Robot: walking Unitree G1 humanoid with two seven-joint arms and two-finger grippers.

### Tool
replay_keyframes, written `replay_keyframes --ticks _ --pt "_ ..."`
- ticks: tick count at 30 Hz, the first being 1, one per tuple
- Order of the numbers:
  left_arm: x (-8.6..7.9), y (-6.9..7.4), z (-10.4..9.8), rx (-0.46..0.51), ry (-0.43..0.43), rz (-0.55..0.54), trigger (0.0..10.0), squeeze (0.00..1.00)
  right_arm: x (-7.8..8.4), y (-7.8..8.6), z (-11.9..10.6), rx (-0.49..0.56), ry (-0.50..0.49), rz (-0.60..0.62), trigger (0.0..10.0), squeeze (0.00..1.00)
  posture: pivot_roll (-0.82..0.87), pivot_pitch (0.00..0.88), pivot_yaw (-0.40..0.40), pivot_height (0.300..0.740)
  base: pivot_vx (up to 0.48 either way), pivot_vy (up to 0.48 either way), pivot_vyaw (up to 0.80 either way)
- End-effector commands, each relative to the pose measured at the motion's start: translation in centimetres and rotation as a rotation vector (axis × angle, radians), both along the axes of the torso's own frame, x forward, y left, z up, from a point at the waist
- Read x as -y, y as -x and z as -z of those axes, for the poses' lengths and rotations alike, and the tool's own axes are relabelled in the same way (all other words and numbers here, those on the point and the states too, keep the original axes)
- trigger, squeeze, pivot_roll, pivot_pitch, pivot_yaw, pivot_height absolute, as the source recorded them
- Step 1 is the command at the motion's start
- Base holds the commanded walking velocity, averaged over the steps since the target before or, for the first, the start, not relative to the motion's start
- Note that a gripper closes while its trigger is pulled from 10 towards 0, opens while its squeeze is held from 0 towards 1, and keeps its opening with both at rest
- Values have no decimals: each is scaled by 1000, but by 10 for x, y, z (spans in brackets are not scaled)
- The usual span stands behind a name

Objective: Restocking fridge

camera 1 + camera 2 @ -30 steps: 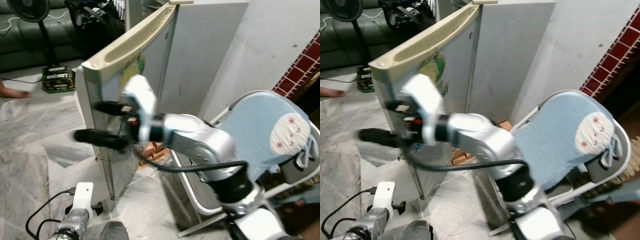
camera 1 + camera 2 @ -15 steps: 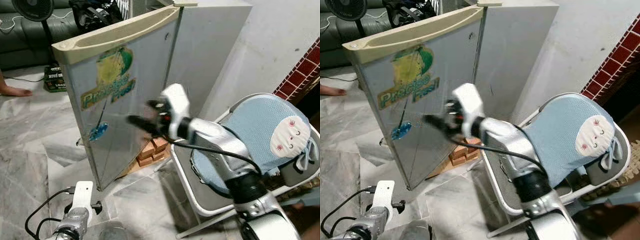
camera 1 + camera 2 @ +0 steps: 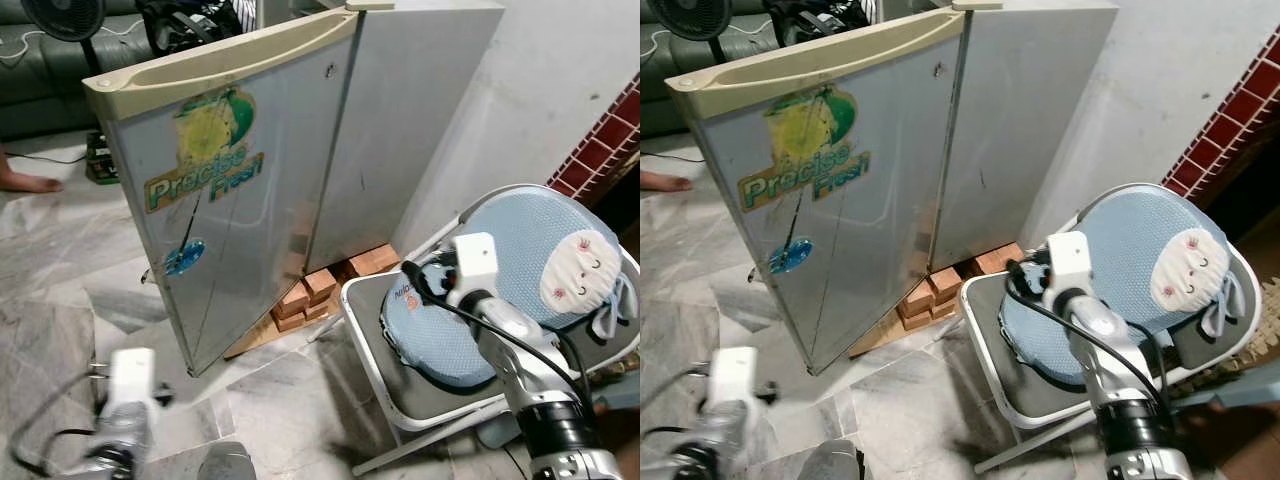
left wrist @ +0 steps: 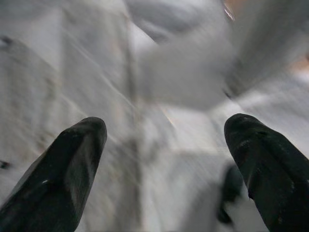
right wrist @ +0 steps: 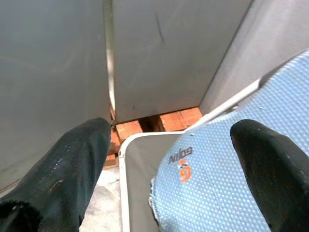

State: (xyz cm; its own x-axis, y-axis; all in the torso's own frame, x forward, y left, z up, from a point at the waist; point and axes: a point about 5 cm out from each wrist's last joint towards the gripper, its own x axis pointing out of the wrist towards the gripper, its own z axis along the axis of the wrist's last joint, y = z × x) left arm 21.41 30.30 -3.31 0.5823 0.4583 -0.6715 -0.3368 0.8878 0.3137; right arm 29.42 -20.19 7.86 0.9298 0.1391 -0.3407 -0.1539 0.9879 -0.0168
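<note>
the fridge [image 3: 400,120] stands ahead against the wall, its door [image 3: 230,200] swung out to the left, with bricks [image 3: 320,290] on the floor under its front edge. right of the bricks sits a folding chair [image 3: 365,340] with a cushion [image 3: 530,250] on its seat and back. behind the door, far left, a fan [image 3: 70,30] stands before a sofa [image 3: 40,85].

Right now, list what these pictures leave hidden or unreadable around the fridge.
- Fridge contents: the door, seen from its outer face in the eye views, hides the inside.
- Left hand: the left wrist view is motion-blurred, so the floor beneath cannot be read.
- Chair legs: partly hidden by the seat.
</note>
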Motion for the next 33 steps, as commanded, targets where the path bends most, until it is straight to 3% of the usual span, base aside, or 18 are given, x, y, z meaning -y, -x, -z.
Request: replay_keyframes --ticks 1,5,8,9,10,13,17,23,28,29,33 --pt "-14 -25 -26 119 -29 -34 10000 0 2 -4 -10 62 -2 18 10000 0 79 0 -93 740 0 0 0" --pt "-25 -47 -52 208 -57 -80 10000 0 -1 -6 -16 99 -21 34 10000 0 76 0 -94 740 0 0 0" --pt "-25 -66 -70 249 -73 -39 10000 0 -5 -4 -20 125 -49 43 10000 0 74 0 -93 740 0 0 0" --pt "-25 -66 -70 249 -73 -39 10000 0 -5 -4 -20 125 -49 43 10000 0 74 0 -93 740 0 0 0" --pt "-18 -78 -78 260 -74 11 10000 0 -9 -1 -22 144 -64 39 10000 0 70 0 -91 740 0 0 0" --pt "-3 -91 -83 257 -79 93 10000 0 -15 4 -23 157 -82 30 10000 0 67 0 -90 740 0 0 0" --pt "8 -97 -82 259 -74 119 10000 0 -16 5 -21 156 -82 28 10000 0 64 0 -87 740 0 0 0" --pt "18 -91 -70 254 -35 118 10000 0 -14 3 -22 157 -80 27 10000 0 70 0 -86 740 0 0 0" --pt "23 -74 -48 224 44 63 10000 0 -14 -1 -24 161 -83 31 10000 0 84 0 -90 740 0 0 0" --pt "26 -65 -39 193 64 72 10000 0 -15 -2 -24 163 -85 31 10000 0 86 0 -91 740 0 0 0" --pt "37 -55 -24 146 116 160 10000 0 -18 -4 -24 165 -86 19 10000 0 88 0 -95 740 0 0 0"
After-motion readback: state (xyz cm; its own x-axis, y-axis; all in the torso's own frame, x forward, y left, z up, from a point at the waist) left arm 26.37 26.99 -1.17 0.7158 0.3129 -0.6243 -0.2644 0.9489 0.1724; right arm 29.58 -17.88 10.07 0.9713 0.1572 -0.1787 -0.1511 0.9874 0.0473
